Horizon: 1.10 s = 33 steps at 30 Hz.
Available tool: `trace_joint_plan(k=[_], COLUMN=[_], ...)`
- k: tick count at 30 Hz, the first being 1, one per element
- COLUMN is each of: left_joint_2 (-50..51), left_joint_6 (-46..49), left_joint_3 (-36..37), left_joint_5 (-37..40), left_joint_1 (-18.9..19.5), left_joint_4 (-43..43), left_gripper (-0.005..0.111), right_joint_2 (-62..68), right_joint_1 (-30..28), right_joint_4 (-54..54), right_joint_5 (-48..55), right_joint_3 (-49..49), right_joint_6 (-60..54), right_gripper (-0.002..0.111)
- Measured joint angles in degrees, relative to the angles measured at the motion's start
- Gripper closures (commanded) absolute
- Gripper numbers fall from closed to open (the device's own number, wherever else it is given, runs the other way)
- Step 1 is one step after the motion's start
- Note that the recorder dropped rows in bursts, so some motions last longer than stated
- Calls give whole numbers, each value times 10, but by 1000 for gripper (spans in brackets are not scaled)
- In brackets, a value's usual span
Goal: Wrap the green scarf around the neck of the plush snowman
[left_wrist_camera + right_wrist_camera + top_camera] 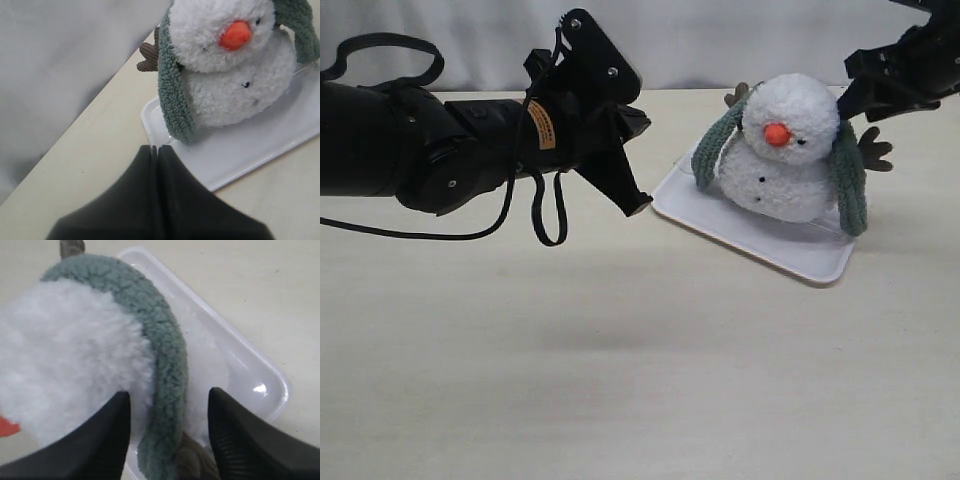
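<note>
The plush snowman (785, 150) sits on a white tray (760, 240), its orange nose facing the camera. The green scarf (848, 178) is draped behind its head, one end hanging down each side (715, 145). My left gripper (638, 205) hovers shut and empty just left of the tray; in its wrist view the closed fingertips (155, 148) point at the scarf's end (175, 100) and the snowman (235, 65). My right gripper (169, 400) is open above the snowman's head (70, 355), its fingers straddling the scarf (162, 355).
The tray's rim (250, 360) lies on a pale tabletop (620, 350). A white backdrop (700, 40) stands behind the table. The snowman's brown twig arm (873, 150) sticks out to the right, near my right arm (900, 70).
</note>
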Motion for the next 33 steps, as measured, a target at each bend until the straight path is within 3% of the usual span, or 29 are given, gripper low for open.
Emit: trace_joint_plan(k=[10, 15, 23, 29, 33], left_joint_2=[0, 0, 0, 16, 48], left_joint_6=[0, -1, -1, -1, -1], left_joint_3=[0, 0, 0, 0, 0], left_joint_5=[14, 14, 11, -77, -106], left_joint_1=[0, 0, 0, 2, 10], left_joint_4=[0, -1, -13, -5, -1], left_gripper=[107, 107, 107, 106, 92], right_joint_2=[-94, -106, -106, -88, -59], right_joint_1=[0, 0, 0, 0, 0], right_joint_4=[-84, -73, -73, -51, -12], right_joint_5=[44, 48, -175, -240, -243], right_joint_3=[6, 82, 249, 268, 270], right_joint_6=[67, 53, -34, -80, -112], right_gripper=[57, 57, 56, 56, 56])
